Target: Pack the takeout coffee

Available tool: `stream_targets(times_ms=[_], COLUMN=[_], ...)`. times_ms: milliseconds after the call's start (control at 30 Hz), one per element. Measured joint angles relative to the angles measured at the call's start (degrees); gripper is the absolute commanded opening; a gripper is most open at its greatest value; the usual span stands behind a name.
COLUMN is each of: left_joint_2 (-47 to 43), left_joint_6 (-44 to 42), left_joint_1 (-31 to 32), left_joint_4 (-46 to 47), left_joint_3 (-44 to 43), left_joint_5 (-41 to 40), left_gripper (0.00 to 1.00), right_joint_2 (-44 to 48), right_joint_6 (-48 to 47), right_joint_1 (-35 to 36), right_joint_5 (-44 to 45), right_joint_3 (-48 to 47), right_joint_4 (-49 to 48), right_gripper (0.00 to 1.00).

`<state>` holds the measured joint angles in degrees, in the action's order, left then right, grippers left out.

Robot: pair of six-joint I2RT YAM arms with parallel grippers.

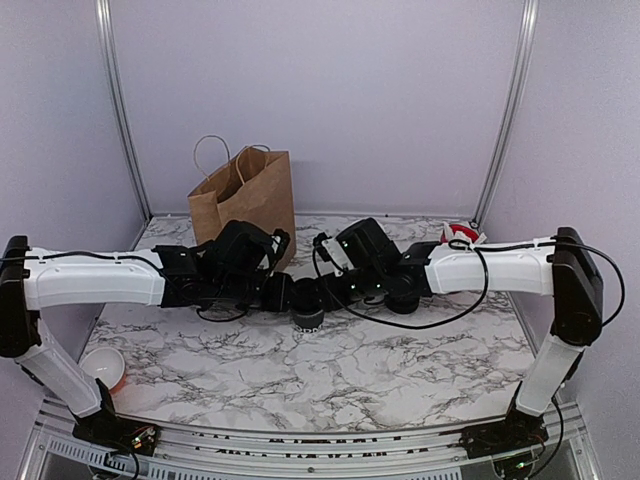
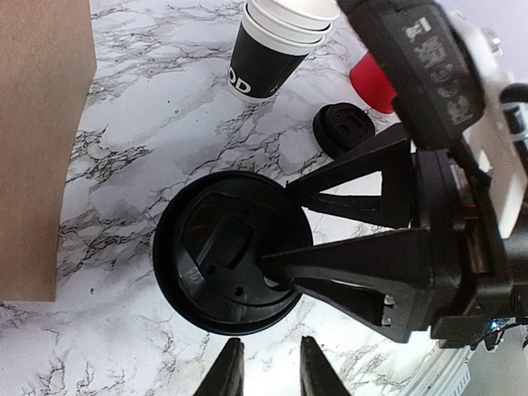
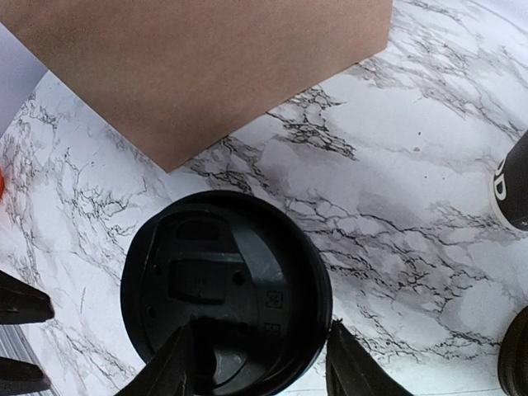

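The takeout coffee (image 1: 310, 308) stands at the table's middle, its black lid on; it shows from above in the left wrist view (image 2: 206, 247) and the right wrist view (image 3: 223, 272). My right gripper (image 3: 260, 330) is open over it: one fingertip (image 2: 276, 266) rests on the lid's top, the other finger (image 2: 346, 186) lies by the rim's outer side. My left gripper (image 2: 271, 342) is just short of the cup on its left side, jaws a narrow gap apart with only marble between them. The brown paper bag (image 1: 245, 200) stands upright behind the cup.
A stack of lidless black cups (image 2: 272, 45), a spare black lid (image 2: 345, 128) and a red cup (image 2: 375, 82) stand beyond the coffee on the right. A white and orange bowl (image 1: 103, 368) sits at the near left. The bag's side (image 3: 206, 66) is close behind the cup.
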<state>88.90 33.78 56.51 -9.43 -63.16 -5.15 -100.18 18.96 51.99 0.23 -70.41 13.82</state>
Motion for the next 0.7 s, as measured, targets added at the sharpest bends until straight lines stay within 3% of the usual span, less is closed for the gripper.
stream_targets(times_ms=[233, 267, 300, 333, 500, 700], left_joint_2=[-1.44, -1.62, -1.77, -1.97, -3.74, -6.73], left_joint_6=[-0.83, -0.85, -0.83, -0.85, -0.83, -0.61], left_joint_1=[-0.44, -0.57, -0.81, -1.11, -2.27, -2.73], left_joint_4=[-1.79, -2.03, -2.34, -2.62, -2.95, -2.93], left_joint_3=[-2.03, -2.03, -2.03, -2.03, -2.01, -1.46], left_joint_5=[-0.04, -0.02, 0.0, 0.0, -0.02, -0.04], left_gripper=[0.25, 0.25, 0.26, 0.27, 0.32, 0.48], right_joint_2=[0.0, 0.0, 0.0, 0.0, 0.0, -0.35], right_joint_6=[-0.96, -1.11, -1.36, -1.49, -2.82, -3.39], right_joint_1=[0.02, 0.0, 0.02, 0.02, 0.26, 0.48], right_joint_5=[0.42, 0.5, 0.79, 1.14, 2.99, 3.78], right_joint_3=[-1.42, -1.79, -2.32, -2.95, -6.49, -8.52], right_joint_4=[2.34, 2.91, 3.5, 4.22, 6.14, 7.41], right_gripper=[0.79, 0.84, 0.97, 0.99, 1.0, 1.0])
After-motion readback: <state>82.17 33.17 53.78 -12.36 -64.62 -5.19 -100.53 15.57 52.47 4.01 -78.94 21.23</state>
